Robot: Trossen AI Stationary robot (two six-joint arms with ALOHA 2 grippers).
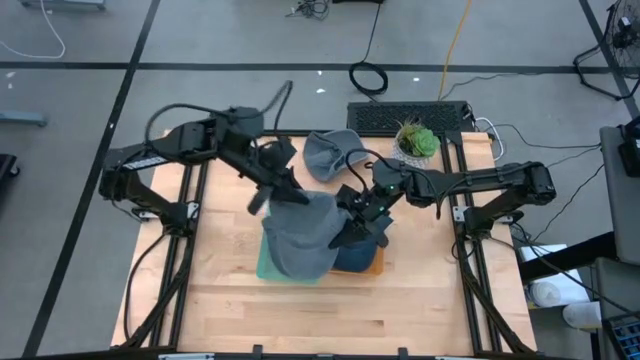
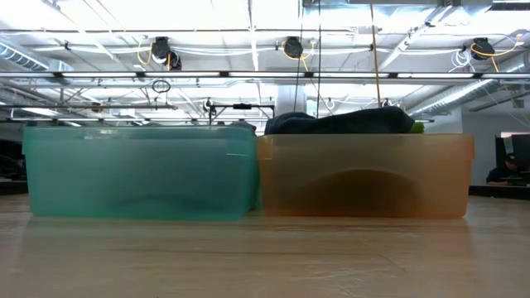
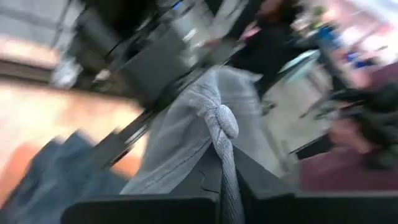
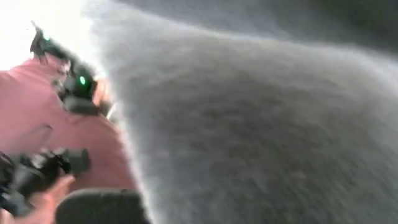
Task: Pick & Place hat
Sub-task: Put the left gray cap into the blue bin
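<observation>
Left gripper (image 1: 290, 190) is clamped down tight on a bunched fold of the grey hat (image 1: 298, 235); in the left wrist view you can see the cloth (image 3: 214, 121) pinched into a little knot right between the fingers. Right gripper (image 1: 352, 232) is closed too, at the hat's other edge, and its wrist view is just a wall of grey fabric (image 4: 261, 124), so I'd guess it's holding cloth but I can't actually see the pinch.

The hat hangs stretched between the two arms, draped above the teal bin (image 1: 266, 268), with the orange bin (image 1: 372, 262) just beside it and already holding dark clothing (image 2: 339, 122).

Handling-wise: it looks like a soft, floppy cloth, surely light. It'll sag and swing wherever it isn't held, so grabbing at the rim or a gathered fold like this is the way to go. It shouldn't be slippery or breakable, but an edge could snag on a finger on release.

Room: the two bins touch side by side mid-table, so a drooping edge could catch a bin wall. A second grey hat (image 1: 330, 152) lies behind the bins, near the plant (image 1: 416, 140). There's open wood on the near side of the table (image 1: 330, 320).
</observation>
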